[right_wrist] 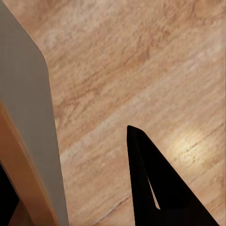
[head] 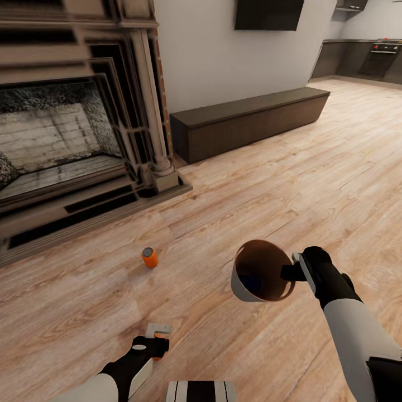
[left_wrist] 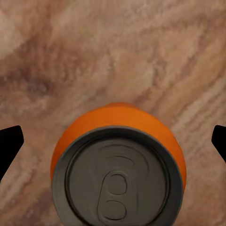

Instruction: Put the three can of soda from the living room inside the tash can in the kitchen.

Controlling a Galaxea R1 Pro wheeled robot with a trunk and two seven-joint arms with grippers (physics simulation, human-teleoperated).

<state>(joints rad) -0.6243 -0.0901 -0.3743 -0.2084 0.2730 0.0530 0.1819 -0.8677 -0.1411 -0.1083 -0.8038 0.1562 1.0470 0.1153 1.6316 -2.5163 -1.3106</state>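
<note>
A can of soda [left_wrist: 117, 165] stands upright on the wood floor [head: 268, 184] directly under the left hand [left_wrist: 113, 141], centred between its spread-open fingers, while the right hand [head: 295, 272] grips the rim of the tash can [head: 262, 272] nearby, and another can [head: 149, 257] waits toward the fireplace [head: 67, 123].

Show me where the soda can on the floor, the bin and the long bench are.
soda can [head: 149, 257], head view, orange side.
bin [head: 241, 290], head view, grey outer wall.
bench [head: 245, 109], head view, top face.

bare floor [head: 312, 184] ahead, fireplace [head: 72, 128] left, bench [head: 251, 120] along wall
</note>
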